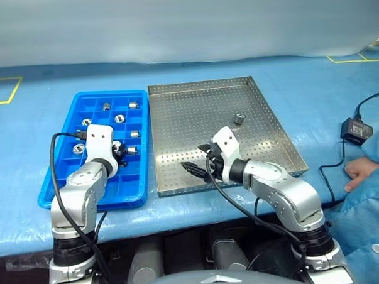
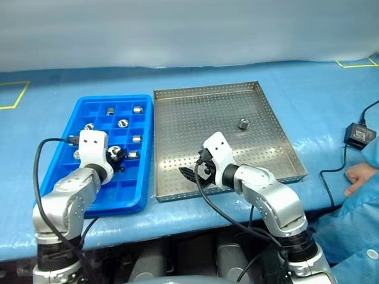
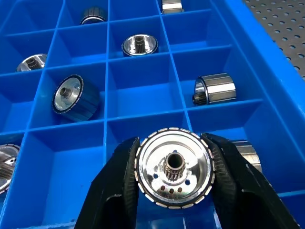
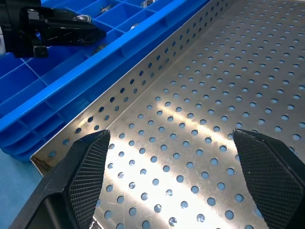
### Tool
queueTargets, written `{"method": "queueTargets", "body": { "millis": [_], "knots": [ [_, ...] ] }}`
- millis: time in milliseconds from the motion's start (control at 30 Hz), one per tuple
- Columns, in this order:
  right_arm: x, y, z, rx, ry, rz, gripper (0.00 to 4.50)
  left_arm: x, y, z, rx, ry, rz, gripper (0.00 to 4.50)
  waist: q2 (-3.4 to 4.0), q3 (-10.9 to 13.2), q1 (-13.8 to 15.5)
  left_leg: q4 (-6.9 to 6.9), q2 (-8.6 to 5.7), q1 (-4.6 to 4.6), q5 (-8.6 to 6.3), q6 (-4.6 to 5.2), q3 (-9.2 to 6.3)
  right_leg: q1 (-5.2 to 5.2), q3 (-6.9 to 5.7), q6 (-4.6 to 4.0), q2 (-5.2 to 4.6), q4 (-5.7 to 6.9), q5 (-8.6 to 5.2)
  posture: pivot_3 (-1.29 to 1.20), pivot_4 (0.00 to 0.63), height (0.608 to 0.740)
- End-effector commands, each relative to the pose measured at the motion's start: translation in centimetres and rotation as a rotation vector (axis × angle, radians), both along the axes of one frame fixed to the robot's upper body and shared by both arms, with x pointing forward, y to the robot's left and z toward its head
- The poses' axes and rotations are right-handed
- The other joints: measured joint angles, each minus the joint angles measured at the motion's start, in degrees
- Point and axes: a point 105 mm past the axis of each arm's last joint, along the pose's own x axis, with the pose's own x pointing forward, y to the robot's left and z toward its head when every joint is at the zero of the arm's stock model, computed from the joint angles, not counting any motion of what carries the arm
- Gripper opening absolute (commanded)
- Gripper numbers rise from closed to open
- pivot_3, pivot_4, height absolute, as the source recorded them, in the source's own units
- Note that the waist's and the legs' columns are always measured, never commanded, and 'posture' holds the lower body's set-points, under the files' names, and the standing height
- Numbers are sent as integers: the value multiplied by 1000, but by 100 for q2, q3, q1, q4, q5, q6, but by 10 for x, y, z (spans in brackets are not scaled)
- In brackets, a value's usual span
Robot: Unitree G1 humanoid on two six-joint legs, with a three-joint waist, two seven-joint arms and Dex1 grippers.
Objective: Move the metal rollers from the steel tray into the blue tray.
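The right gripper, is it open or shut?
Open. The right gripper has its two black fingers spread wide, nothing between them, above the steel tray.

Left gripper [image 3: 174,174] fingers [image 3: 119,186] are clamped on a roller; right gripper [image 4: 171,157] fingers [image 4: 88,167] are spread wide.

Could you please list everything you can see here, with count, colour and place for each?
Steel tray: one, silver-grey, perforated, centre of the blue-covered table.
Blue tray: one, bright blue, gridded, directly left of the steel tray.
Metal rollers: one left in the steel tray; at least seven in separate blue-tray compartments, e.g.; one held above the tray; shiny silver.
Power adapter: one, black, with cable, table's right side.
Yellow tape marks: far corners of the table.
Person's hand: one, blue sleeve, right edge.
Left gripper: black fingers shut on a roller.
Right gripper: black fingers open over the steel tray.
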Motion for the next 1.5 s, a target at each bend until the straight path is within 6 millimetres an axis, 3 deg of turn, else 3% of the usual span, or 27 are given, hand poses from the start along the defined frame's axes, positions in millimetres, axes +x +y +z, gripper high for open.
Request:
{"method": "queueTargets", "body": {
  "millis": [33, 133, 367, 433, 567, 767, 833, 967, 1067, 1200, 1500],
  "knots": [
    [1, -2, 14, 15, -62, -10, 4339, 6, 1, 14, 9, -78, 26, 1725, 0, 0, -15, -1, 0, 0, 0, 0, 0, -1, 0, 0, 0, 0, 0, -34, 150, 740],
    [3, -4, 16, 15, -71, -30, 4339, 6, -6, 19, -28, -108, -14, 1725, 0, 0, -29, 0, -1, -1, 0, 0, 5, 0, 0, 0, -1, -1, 0, -37, 150, 740],
    [11, -12, 19, 6, -87, -108, 4339, 11, -11, 26, -35, -154, -18, 4052, -2, -1, -52, 3, -1, 0, 0, 0, 13, 1, 1, 0, -1, 1, 0, -55, 150, 740],
    [18, -18, 18, -2, -87, -168, 4339, 13, -22, 36, -71, -213, -73, 4052, -2, -1, -58, 3, -1, 0, 0, 0, 14, 1, 2, 0, -1, 1, 0, -57, 150, 740],
    [42, -32, 15, -37, -96, -343, 4339, 5, -64, 60, -155, -343, -348, 4052, -3, -2, -79, 4, 0, 0, 0, 0, 19, 0, 4, 0, -2, 2, 2, -59, 150, 740],
    [79, -32, 27, -12, -134, -470, 4339, -11, -106, 45, -131, -275, -640, 4052, 0, -2, -183, 0, 2, 4, 0, 0, 29, -4, 10, -1, 0, 3, 3, -70, 150, 740],
    [95, -38, 28, -3, -133, -530, 4339, -11, -112, 41, -133, -259, -651, 4052, 0, -2, -211, 1, 3, 2, 0, 0, 29, -5, 10, -1, 3, 3, 4, -74, 150, 740],
    [134, -68, 27, -7, -129, -754, 4339, -15, -125, 33, -127, -236, -701, 4052, 0, -2, -249, 4, -1, 1, 1, 2, 28, -2, 14, 9, 2, 2, 10, -56, 150, 740],
    [152, -82, 24, -29, -127, -854, 4339, -17, -130, 32, -142, -237, -702, 4052, 0, -2, -256, 2, -6, -2, 1, 7, 33, -3, 22, 19, 0, -3, 17, -43, 150, 740],
    [166, -99, 11, -61, -76, -971, 4339, -18, -131, 28, -150, -229, -678, 4052, 2, -1, -285, -6, -5, 0, -2, 12, 37, -5, 29, 29, 3, -6, 46, -26, 150, 740],
    [173, -94, -11, -29, 51, -1017, 4339, -20, -127, 26, -147, -224, -661, 4052, 5, 1, -287, -17, -4, 1, -2, 12, 36, -9, 31, 29, 6, -7, 45, -18, 150, 740]
  ]
}}
